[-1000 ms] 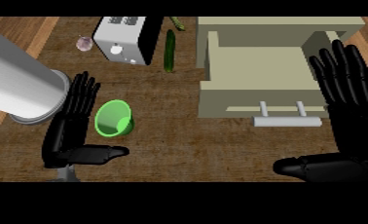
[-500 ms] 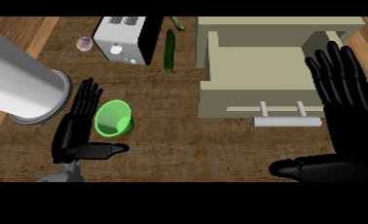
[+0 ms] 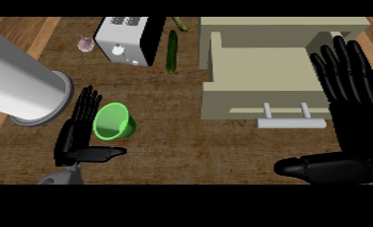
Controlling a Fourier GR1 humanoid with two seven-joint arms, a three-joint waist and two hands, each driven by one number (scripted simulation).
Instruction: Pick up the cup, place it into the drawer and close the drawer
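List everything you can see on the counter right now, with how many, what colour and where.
Cup: one, green, lower left, beside the left hand.
Drawer: one, beige, open, right of centre, handle toward the robot.
Toaster: one, white and black, top left.
Cucumber: one, dark green, right of the toaster.
Cylinder: one, grey, far left.
Small round item: one, pinkish, left of the toaster.
Left hand: black, open, lower left.
Right hand: black, open, right edge.
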